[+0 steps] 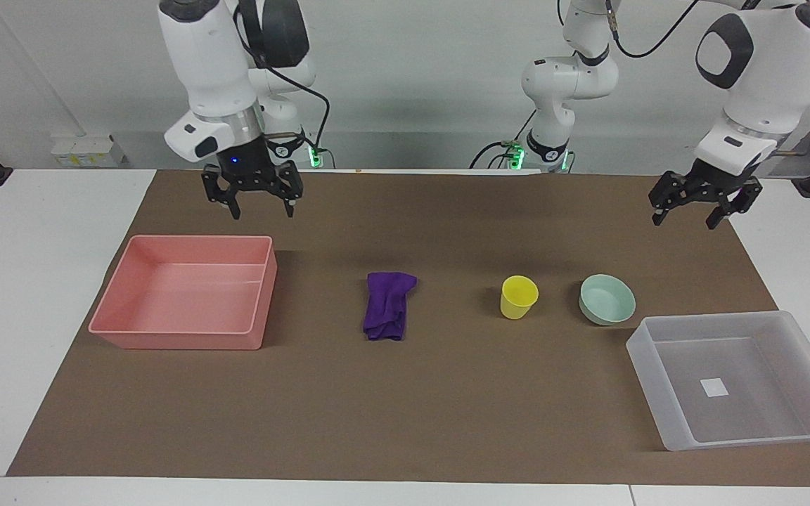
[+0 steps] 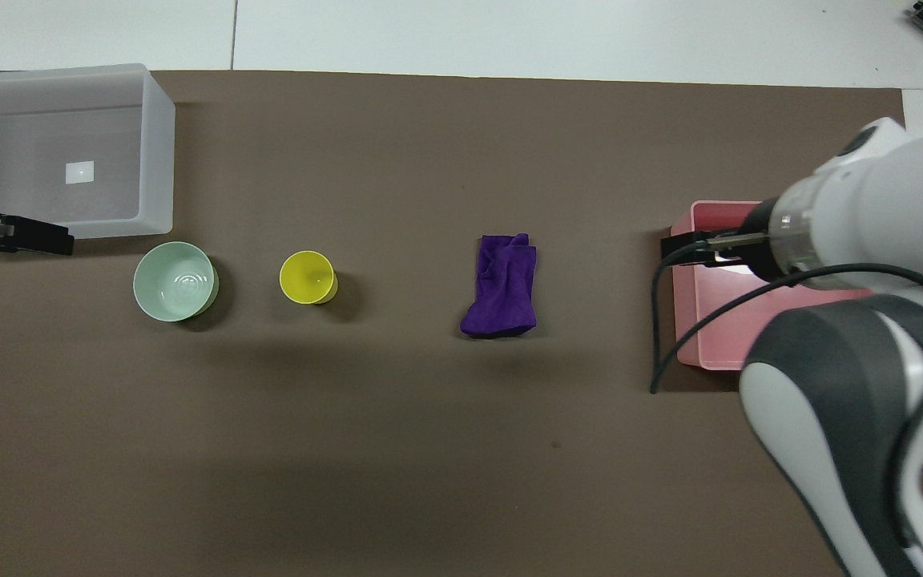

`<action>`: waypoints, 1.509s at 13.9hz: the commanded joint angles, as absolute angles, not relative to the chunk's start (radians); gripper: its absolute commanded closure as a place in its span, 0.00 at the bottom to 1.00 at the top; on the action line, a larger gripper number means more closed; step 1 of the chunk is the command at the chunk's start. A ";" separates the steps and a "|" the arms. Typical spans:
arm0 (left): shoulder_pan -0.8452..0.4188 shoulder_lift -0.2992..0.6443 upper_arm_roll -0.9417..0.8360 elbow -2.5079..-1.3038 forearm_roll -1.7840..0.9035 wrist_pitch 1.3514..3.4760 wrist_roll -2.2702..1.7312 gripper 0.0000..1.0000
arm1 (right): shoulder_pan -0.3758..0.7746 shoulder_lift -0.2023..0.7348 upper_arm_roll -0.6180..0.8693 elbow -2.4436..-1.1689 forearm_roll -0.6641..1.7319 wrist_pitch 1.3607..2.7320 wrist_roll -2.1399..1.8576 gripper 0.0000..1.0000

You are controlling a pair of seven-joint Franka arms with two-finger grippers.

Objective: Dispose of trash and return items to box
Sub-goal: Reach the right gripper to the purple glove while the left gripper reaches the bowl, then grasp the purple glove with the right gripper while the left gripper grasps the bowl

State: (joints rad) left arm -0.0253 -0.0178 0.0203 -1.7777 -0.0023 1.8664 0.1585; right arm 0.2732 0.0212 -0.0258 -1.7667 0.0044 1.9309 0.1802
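Both grippers you see, right gripper (image 1: 261, 204) and left gripper (image 1: 686, 211), hang up with fingers apart, holding nothing; purple rag (image 1: 389, 305) lies crumpled

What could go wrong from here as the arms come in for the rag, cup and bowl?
1. The yellow cup and mint bowl stand close together; the open left gripper might knock one while taking the other.
2. The purple rag lies crumpled; the open right gripper may pinch only a fold, and it could fall short of the pink tray.
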 commanded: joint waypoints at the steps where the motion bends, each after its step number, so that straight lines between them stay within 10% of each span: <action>1: -0.026 0.006 0.020 -1.867 -0.005 1.991 0.137 0.00 | 0.351 0.132 -0.028 -1.761 0.021 2.054 0.227 0.00; 14: -0.026 0.213 0.017 -2.118 -0.006 2.502 0.054 0.00 | 0.505 0.385 -0.028 -1.922 0.020 2.495 0.445 0.00; 15: -0.026 0.215 0.018 -2.118 -0.006 2.506 0.052 0.34 | 0.505 0.385 -0.028 -1.937 0.012 2.514 0.442 0.20; 16: -0.018 0.215 0.018 -2.117 -0.006 2.499 0.048 0.97 | 0.506 0.387 -0.028 -1.940 0.014 2.517 0.443 0.54; 18: -0.014 0.212 0.018 -2.117 -0.006 2.491 0.054 1.00 | 0.509 0.390 -0.028 -1.941 0.014 2.508 0.446 1.00; 21: -0.012 0.168 0.018 -2.103 -0.006 2.407 0.058 1.00 | 0.512 0.379 -0.029 -1.919 0.014 2.453 0.497 1.00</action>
